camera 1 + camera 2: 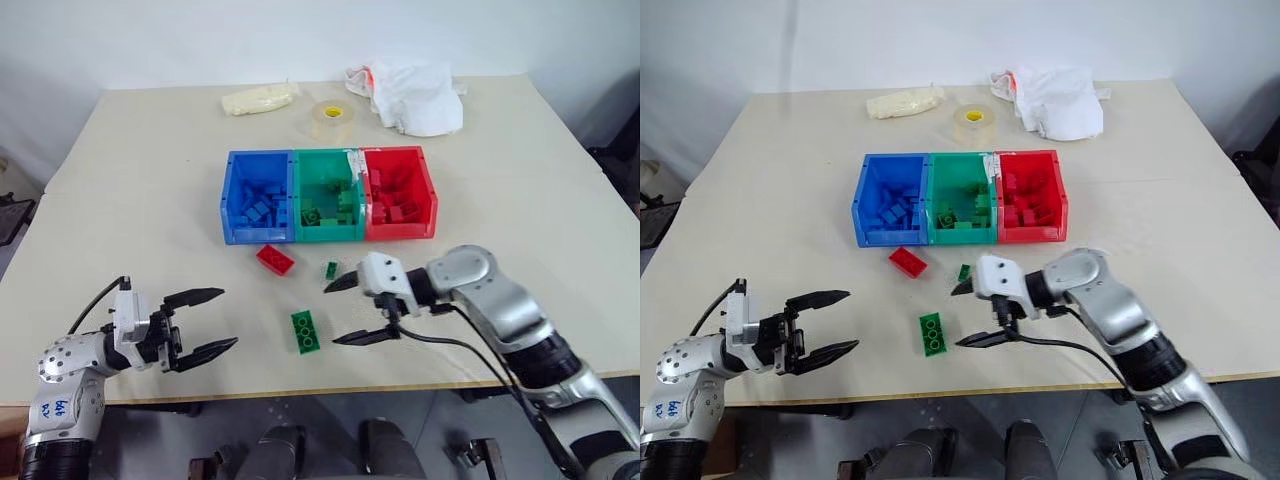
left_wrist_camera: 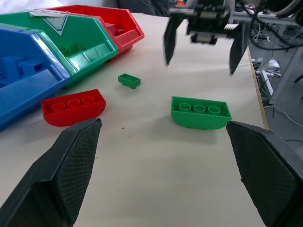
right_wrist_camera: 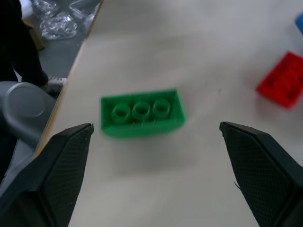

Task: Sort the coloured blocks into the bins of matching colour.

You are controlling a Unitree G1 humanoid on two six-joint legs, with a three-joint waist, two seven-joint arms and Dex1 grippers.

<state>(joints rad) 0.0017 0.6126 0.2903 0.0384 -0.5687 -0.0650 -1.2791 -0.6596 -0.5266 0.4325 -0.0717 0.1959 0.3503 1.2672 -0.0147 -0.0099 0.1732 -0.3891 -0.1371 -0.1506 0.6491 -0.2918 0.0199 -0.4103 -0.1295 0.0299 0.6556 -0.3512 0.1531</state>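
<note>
Beige counter [image 1: 130,180] carries all items. At the near left edge the left pincer [image 1: 205,320] hovers level, fingers spread apart and clamped on nothing, aimed toward the loose bricks.

Toward the back, a pale lumpy packet [image 1: 260,98] lies left of a clear tape roll [image 1: 330,118].

At mid-counter stand three joined bins. The blue bin [image 1: 228,200] is leftmost and holds several blue bricks. The green bin [image 1: 327,160] sits in the middle with green bricks inside. The red bin [image 1: 428,195] is rightmost and holds red bricks.

Three bricks lie loose in front of the bins. A red brick [image 1: 275,260] rests just in front of the seam between the blue and green bins, apart from both. A small green brick [image 1: 331,269] lies to its right, in front of the green bin. A larger green brick [image 1: 305,331], three studs long in the wrist views, lies nearer the front edge, between the two pincers.

The right pincer [image 1: 346,311] is just right of that larger green brick, fingers wide apart and holding nothing, pointing leftward and tilted down; it does not touch the brick.

At the back right, a crumpled white bag [image 1: 420,95] lies beyond the red bin.
</note>
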